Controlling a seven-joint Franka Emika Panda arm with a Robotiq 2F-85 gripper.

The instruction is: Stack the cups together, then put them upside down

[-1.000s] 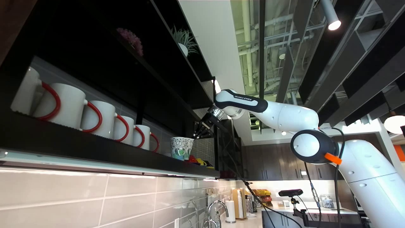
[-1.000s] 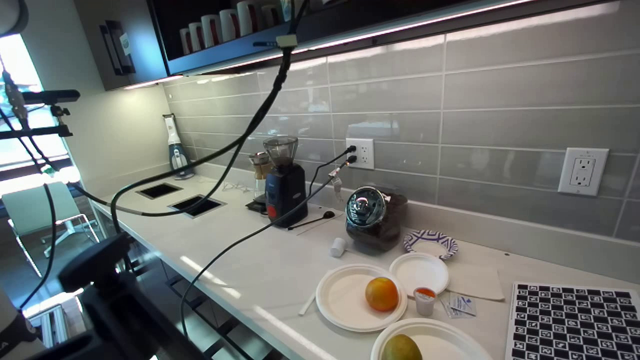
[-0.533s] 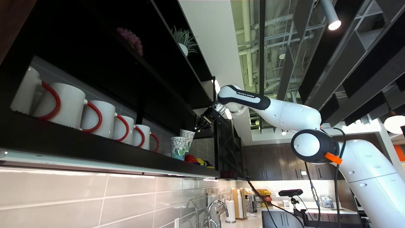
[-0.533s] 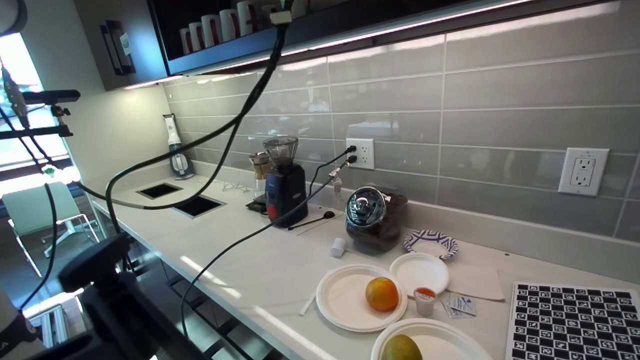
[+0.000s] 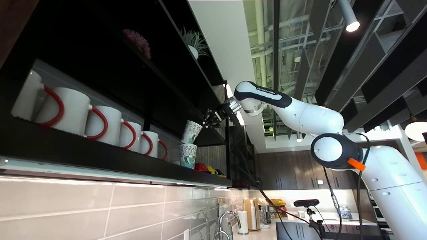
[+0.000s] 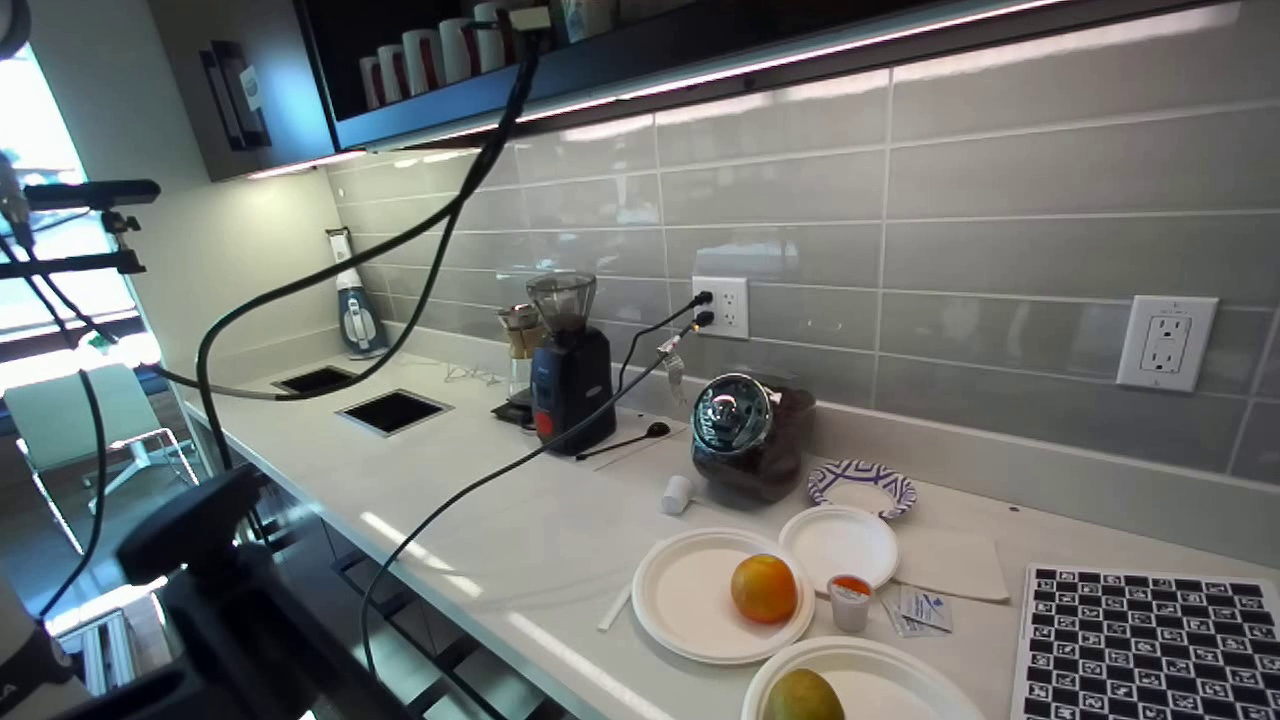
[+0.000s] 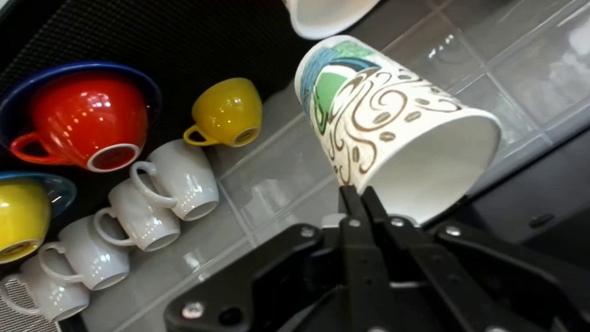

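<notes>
- Held cup [image 7: 373, 101]: off the shelf [image 5: 110, 161] and tilted, its open mouth leaning toward the gripper [image 7: 360, 192].
- Gripper: fingers together, pinching the wall of the held cup at its rim.
- Standing cup [image 5: 188, 156]: upright on the shelf, below the held cup in an exterior view; partly cropped at the top of the wrist view.
- Change: the held cup is now above the standing cup, against beside it at the same level one second earlier.
- Contact between base and lower rim: cannot be told.
- Meaning: the stacking step appears to reach alignment; nesting and inversion remain. The tilt probably needs straightening before lowering, since a caught base could topple the standing cup.
</notes>
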